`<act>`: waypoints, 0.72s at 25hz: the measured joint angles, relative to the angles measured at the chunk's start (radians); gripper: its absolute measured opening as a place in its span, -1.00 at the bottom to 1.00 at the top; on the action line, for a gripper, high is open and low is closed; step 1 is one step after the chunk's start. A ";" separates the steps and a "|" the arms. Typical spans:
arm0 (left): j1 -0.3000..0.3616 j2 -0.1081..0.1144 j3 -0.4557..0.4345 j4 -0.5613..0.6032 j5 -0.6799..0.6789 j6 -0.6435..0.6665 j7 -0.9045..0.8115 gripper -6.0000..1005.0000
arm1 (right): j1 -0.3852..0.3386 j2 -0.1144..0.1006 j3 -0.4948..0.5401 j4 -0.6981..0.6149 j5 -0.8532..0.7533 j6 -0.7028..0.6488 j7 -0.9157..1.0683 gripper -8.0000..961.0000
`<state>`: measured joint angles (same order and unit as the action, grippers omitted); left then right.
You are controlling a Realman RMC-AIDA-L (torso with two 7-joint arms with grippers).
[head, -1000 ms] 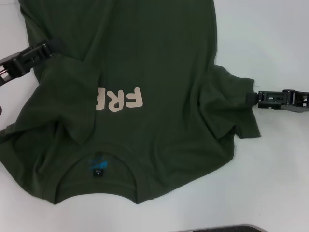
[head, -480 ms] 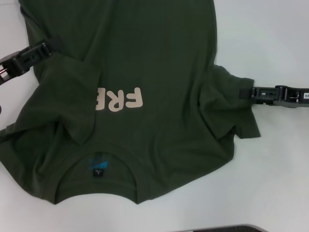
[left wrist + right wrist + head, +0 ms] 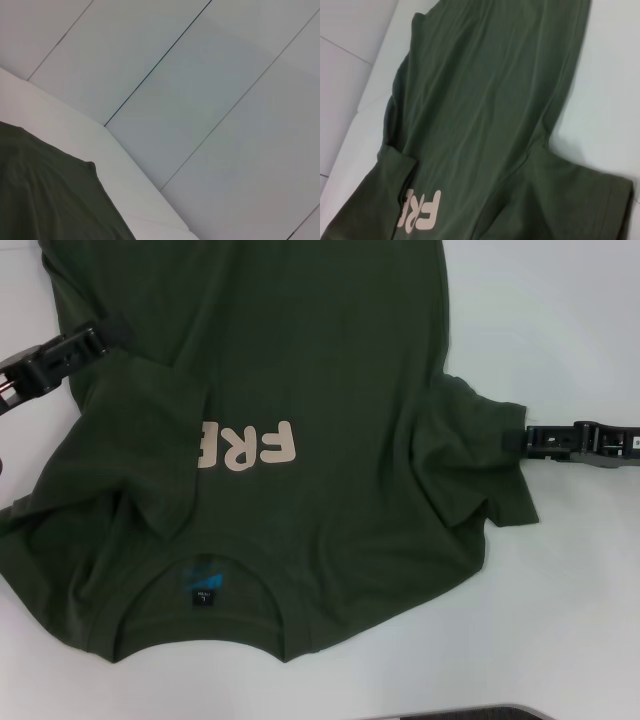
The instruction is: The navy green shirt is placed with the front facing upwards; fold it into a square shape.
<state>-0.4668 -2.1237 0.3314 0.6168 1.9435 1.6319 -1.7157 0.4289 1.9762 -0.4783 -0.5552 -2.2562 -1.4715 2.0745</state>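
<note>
Head view: both hands, left (image 3: pixel 112 330) and right (image 3: pixel 512 440), are at the shirt's (image 3: pixel 320 370) sides.

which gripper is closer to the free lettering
Left. The left gripper sits at the shirt's left edge, up and left of the lettering. The right gripper is level with it but farther, at the right sleeve.

Bright, even overhead light; soft shadows, slight blur, no glare.

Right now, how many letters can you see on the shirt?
3: F, R and part of E across the navy green shirt chest. A folded-over sleeve covers the rest.
</note>
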 joint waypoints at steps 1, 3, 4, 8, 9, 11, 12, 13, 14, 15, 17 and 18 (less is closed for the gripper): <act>0.001 0.000 0.000 0.000 0.000 0.000 0.000 0.76 | 0.002 0.001 0.000 0.000 -0.006 0.001 0.001 0.55; 0.002 0.000 0.000 0.001 0.000 0.000 -0.001 0.76 | 0.007 0.002 -0.001 0.001 -0.013 0.002 0.007 0.40; 0.003 0.000 0.000 0.001 0.000 -0.002 -0.001 0.76 | 0.009 0.002 -0.001 0.001 -0.015 0.004 0.010 0.33; 0.004 0.002 -0.001 0.002 0.000 -0.005 -0.001 0.76 | 0.016 0.003 -0.002 0.001 -0.016 0.006 0.025 0.14; 0.005 0.003 -0.002 0.002 0.000 -0.005 -0.001 0.76 | 0.016 0.003 -0.002 0.002 -0.016 0.007 0.028 0.10; 0.005 0.005 -0.005 0.002 0.000 -0.005 -0.001 0.76 | 0.017 0.003 -0.002 0.001 -0.016 0.008 0.034 0.01; 0.005 0.006 -0.008 0.002 0.000 -0.005 -0.001 0.76 | 0.016 0.003 -0.002 0.001 -0.016 0.010 0.036 -0.03; 0.005 0.007 -0.010 0.001 0.000 -0.005 -0.001 0.76 | 0.016 0.003 -0.002 0.002 -0.016 0.011 0.038 -0.07; 0.005 0.007 -0.012 0.001 0.000 -0.005 0.000 0.75 | 0.015 0.003 -0.002 0.002 -0.016 0.013 0.039 -0.11; 0.005 0.007 -0.012 0.000 0.000 -0.005 0.000 0.75 | 0.014 0.003 -0.002 0.002 -0.016 0.015 0.039 -0.16; 0.005 0.008 -0.012 0.000 0.000 -0.006 0.000 0.75 | 0.013 0.003 -0.002 0.002 -0.016 0.019 0.039 -0.29; 0.005 0.008 -0.012 0.000 0.000 -0.006 0.000 0.75 | 0.012 0.003 -0.002 0.002 -0.016 0.022 0.039 -0.39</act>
<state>-0.4617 -2.1153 0.3189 0.6167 1.9435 1.6256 -1.7157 0.4413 1.9789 -0.4802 -0.5537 -2.2720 -1.4493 2.1132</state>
